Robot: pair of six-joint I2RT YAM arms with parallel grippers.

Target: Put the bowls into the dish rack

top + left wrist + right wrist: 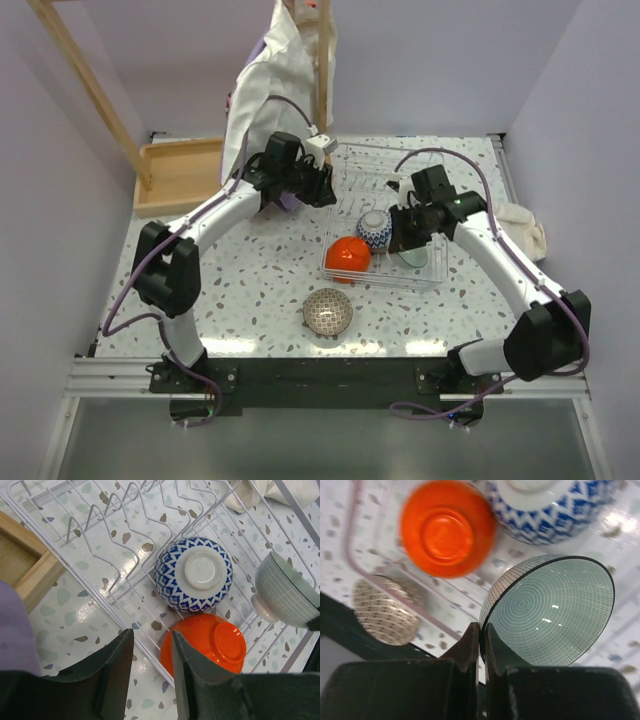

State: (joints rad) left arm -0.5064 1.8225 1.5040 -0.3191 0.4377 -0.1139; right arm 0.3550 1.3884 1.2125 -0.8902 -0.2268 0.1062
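The right claw [481, 631] pinches the green bowl [552, 610] by its rim, over the dish rack [365, 168]. The left claw [151, 647] hangs open — empty.

Bench [250, 290]: pale terrazzo top with grey-brown flecks. Shallow light-wood tray [180, 175] sits at the far-left corner. White cloth [525, 228] is bunched at the right edge, toward the far side. White coat [270, 90] is at the middle of the far edge, wearer not visible. Bare wooden slat [90, 85] runs diagonally above the far-left corner.
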